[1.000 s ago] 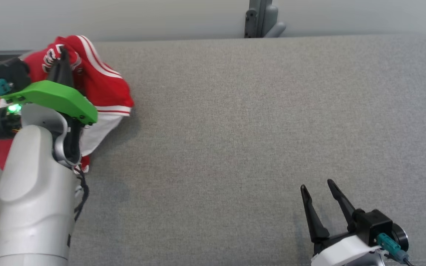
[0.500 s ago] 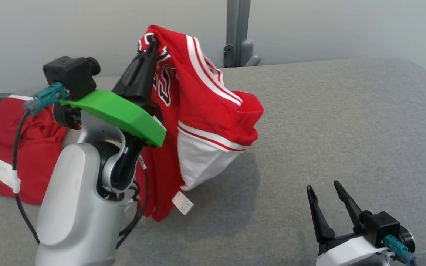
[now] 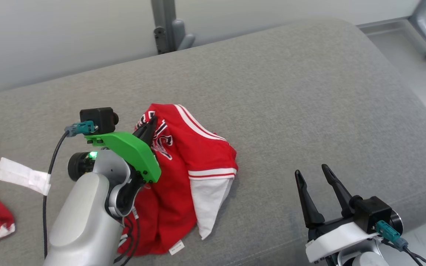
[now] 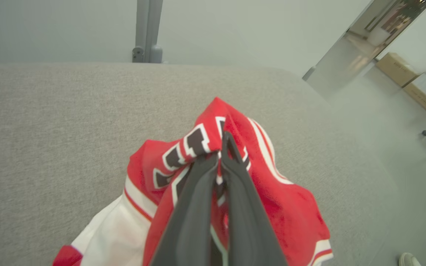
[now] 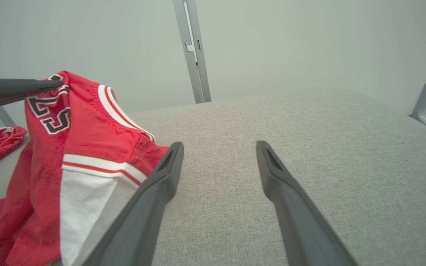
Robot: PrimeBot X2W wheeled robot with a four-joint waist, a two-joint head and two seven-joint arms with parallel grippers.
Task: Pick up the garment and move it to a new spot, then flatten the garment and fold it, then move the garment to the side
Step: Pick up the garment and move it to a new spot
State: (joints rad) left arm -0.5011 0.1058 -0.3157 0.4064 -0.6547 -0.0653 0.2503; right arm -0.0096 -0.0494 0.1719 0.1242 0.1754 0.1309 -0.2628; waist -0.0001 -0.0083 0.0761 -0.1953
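Heaped at lower left-centre of the surface (image 3: 290, 92), the jersey (image 3: 194, 155) is pinched by a thin fold in the left claw (image 3: 150, 125) — should that fold slip, a tangle is risked — while the right claw (image 3: 311, 170) is held spread.

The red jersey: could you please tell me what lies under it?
The grey cushion shows all around the jersey, whose upper fold the left gripper pinches. Whatever is beneath its bunched folds is covered.
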